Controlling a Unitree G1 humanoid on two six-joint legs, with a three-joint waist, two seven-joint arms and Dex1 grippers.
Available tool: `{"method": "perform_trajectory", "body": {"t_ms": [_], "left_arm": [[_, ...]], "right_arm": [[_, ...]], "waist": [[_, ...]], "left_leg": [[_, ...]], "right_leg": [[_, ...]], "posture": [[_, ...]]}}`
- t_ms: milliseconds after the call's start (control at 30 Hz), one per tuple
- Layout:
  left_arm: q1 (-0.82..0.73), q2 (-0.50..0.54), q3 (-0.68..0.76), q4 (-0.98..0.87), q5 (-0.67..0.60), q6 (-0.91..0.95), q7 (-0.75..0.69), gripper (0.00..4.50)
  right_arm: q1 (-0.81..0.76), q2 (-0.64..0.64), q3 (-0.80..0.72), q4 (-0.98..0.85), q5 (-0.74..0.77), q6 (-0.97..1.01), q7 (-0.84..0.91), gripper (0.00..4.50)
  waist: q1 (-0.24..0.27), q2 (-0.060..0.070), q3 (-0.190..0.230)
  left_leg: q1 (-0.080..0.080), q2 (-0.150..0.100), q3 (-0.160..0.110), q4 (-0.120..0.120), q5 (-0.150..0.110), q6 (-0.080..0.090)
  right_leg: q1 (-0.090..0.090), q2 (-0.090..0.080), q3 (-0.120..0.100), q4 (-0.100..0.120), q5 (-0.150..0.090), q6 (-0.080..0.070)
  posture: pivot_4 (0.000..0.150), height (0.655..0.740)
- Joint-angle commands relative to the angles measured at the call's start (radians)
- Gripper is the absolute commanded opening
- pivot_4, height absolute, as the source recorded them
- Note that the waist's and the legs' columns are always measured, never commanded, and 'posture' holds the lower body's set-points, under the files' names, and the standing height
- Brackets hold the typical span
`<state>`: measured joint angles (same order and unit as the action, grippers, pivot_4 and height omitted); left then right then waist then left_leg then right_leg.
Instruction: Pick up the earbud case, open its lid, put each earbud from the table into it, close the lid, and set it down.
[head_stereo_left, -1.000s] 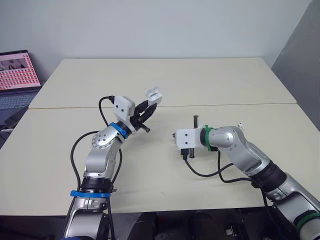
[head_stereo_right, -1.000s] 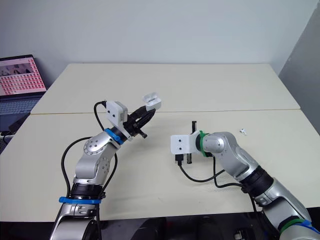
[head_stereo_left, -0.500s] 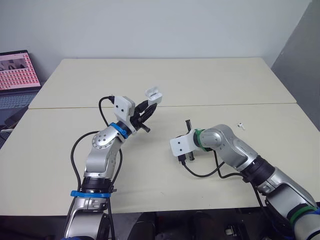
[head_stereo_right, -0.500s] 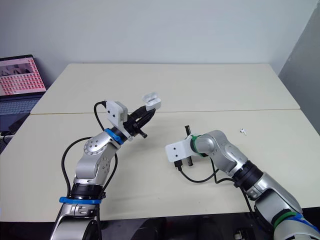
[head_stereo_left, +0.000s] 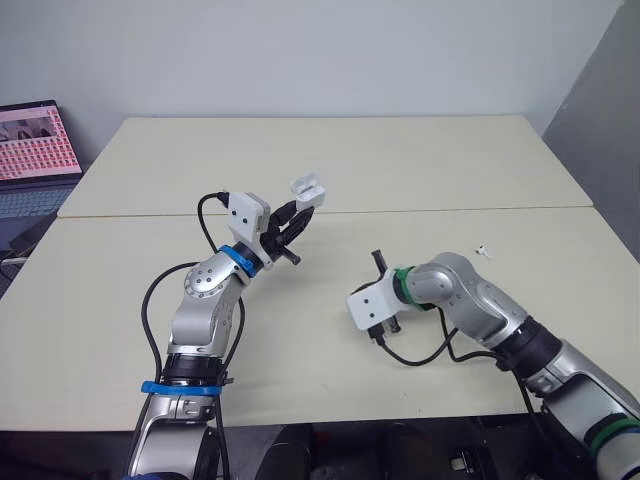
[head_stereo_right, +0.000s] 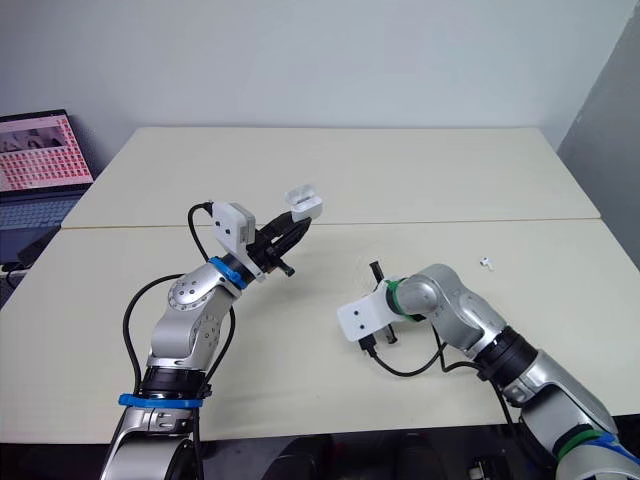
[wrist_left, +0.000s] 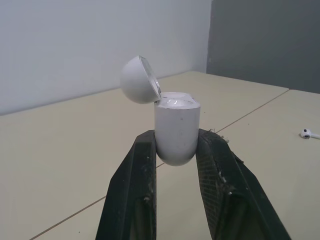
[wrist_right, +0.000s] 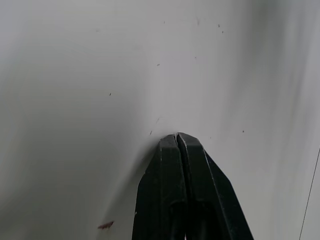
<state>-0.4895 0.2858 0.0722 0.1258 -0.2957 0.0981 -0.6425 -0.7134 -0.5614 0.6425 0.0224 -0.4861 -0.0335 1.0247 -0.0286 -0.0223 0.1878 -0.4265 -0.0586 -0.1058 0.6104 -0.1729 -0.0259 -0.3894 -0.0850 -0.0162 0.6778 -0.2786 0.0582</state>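
Observation:
The white earbud case (wrist_left: 176, 125) is held upright above the table's left middle, its lid hinged open. My left gripper (head_stereo_left: 299, 213) is shut on the case's lower body. One white earbud (head_stereo_left: 483, 250) lies on the table to the right, also seen in the left wrist view as the earbud (wrist_left: 305, 133). My right gripper (wrist_right: 177, 137) is shut, with its tips pressed together against the bare tabletop at centre right, well left of that earbud. I see nothing between its fingers.
A laptop (head_stereo_left: 35, 150) with a lit screen stands off the table's far left. A seam (head_stereo_left: 450, 210) runs across the table (head_stereo_left: 420, 160) between its two halves. A black cable (head_stereo_left: 420, 355) loops on the table beneath my right wrist.
My right arm swung its wrist left and nearer, then turned a little further, keeping the gripper shut low over the table. The left arm and case have stayed still.

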Motion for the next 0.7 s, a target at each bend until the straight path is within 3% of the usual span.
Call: {"method": "perform_trajectory", "body": {"t_ms": [33,233,533,700], "left_arm": [[-0.013,0.0,0.003,-0.021,-0.007,-0.024,0.001,0.79],[-0.012,0.001,0.005,-0.02,-0.006,-0.026,0.002,0.79],[-0.014,-0.002,0.002,-0.021,-0.003,-0.025,0.006,0.79],[-0.021,0.002,0.004,-0.018,-0.002,-0.023,0.005,0.79]], "right_arm": [[0.014,-0.042,-0.034,-0.035,0.024,-0.04,0.039,0.02],[0.039,-0.083,-0.083,-0.051,0.063,-0.072,0.055,0.02],[0.107,-0.022,-0.125,-0.084,0.101,0.003,0.035,0.02],[0.132,0.051,-0.2,-0.108,0.218,0.118,0.032,0.02]], "waist": [[0.001,0.0,0.0],[0.001,0.0,0.0],[0.001,0.0,0.0],[0.001,0.0,0.0]], "left_leg": [[0.0,0.0,0.0,0.0,0.0,0.0],[0.0,0.0,0.0,0.0,0.0,0.0],[0.0,0.0,0.0,0.0,0.0,0.0],[0.0,0.0,0.0,0.0,0.0,0.0]], "right_leg": [[0.0,0.0,0.0,0.0,0.0,0.0],[0.0,0.0,0.0,0.0,0.0,0.0],[0.0,0.0,0.0,0.0,0.0,0.0],[0.0,0.0,0.0,0.0,0.0,0.0]], "posture": [[0.15,0.74],[0.15,0.74],[0.15,0.74],[0.15,0.74]]}}
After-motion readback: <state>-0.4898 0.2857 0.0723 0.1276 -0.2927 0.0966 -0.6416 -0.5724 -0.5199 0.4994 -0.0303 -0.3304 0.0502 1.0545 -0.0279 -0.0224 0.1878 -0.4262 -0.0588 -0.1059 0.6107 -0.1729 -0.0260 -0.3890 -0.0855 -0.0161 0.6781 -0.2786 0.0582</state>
